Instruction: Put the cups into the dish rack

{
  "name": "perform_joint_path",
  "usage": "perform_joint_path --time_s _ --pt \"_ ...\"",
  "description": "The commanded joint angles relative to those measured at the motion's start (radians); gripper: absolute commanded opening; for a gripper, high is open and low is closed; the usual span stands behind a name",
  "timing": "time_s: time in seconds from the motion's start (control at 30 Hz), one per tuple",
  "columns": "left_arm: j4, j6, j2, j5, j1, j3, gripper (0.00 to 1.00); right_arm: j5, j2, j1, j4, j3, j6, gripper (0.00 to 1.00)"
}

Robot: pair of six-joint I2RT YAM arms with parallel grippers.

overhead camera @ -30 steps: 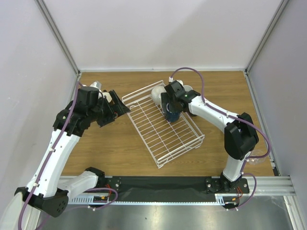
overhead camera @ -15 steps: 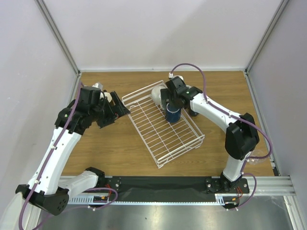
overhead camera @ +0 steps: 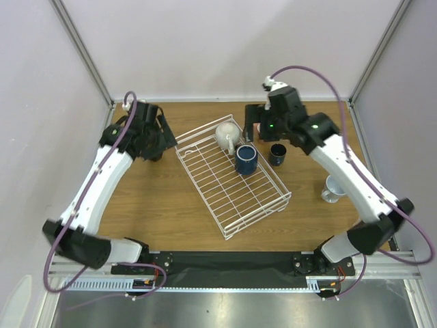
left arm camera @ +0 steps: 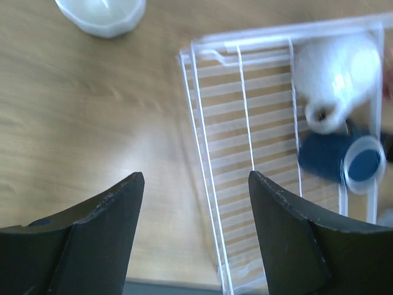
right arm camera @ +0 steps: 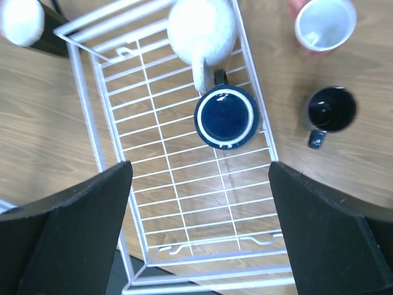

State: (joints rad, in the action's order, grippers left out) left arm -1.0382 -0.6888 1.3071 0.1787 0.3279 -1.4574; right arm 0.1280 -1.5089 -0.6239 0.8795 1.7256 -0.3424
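The white wire dish rack (overhead camera: 225, 195) lies diagonally mid-table. A cream-white mug (overhead camera: 226, 134) lies in its far end, and a navy blue mug (overhead camera: 246, 158) stands upside down beside it; both also show in the right wrist view (right arm camera: 202, 27) (right arm camera: 225, 117). A dark mug (overhead camera: 277, 154) and a salmon-pink mug (right arm camera: 324, 23) stand on the table right of the rack. A pale grey-blue mug (overhead camera: 332, 189) stands far right. My right gripper (overhead camera: 258, 127) (right arm camera: 199, 166) is open and empty, high above the rack. My left gripper (overhead camera: 156, 142) (left arm camera: 195, 178) is open and empty, over the table left of the rack.
A white cup (left arm camera: 101, 12) stands on the table off the rack's far-left corner and also shows in the right wrist view (right arm camera: 21, 21); my left arm hides it in the top view. Grey walls enclose the wooden table (overhead camera: 164, 205) on three sides.
My right gripper has lifted off the navy blue mug and swung back and up; the mug stays upside down in the rack. My left arm has pulled toward the back wall.
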Motion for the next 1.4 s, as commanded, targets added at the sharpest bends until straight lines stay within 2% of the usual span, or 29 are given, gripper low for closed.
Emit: perform_joint_path --time_s 0.0,0.13,0.33,0.53,1.13,1.3,1.37 --pt "0.061 0.037 0.124 0.126 -0.046 -0.112 0.75 -0.063 0.09 0.058 0.147 0.045 0.025 0.99" --pt "0.092 0.089 0.286 0.235 -0.075 -0.251 0.77 -0.099 0.153 0.133 0.191 0.02 0.04 0.99" --pt "0.038 0.136 0.562 0.22 -0.136 -0.496 0.76 -0.119 0.193 0.243 0.23 0.014 0.065 0.99" --pt "-0.006 0.075 0.707 0.219 -0.184 -0.58 0.77 -0.117 0.207 0.289 0.233 0.005 0.054 0.99" --pt "0.044 0.023 0.822 0.179 -0.199 -0.469 0.75 -0.14 0.214 0.345 0.23 -0.049 0.008 0.98" --pt "0.064 0.015 0.84 0.145 -0.21 -0.454 0.66 -0.152 0.217 0.357 0.22 -0.066 0.003 0.98" --pt "0.066 0.015 0.85 0.133 -0.222 -0.46 0.55 -0.165 0.216 0.36 0.216 -0.064 0.002 0.98"
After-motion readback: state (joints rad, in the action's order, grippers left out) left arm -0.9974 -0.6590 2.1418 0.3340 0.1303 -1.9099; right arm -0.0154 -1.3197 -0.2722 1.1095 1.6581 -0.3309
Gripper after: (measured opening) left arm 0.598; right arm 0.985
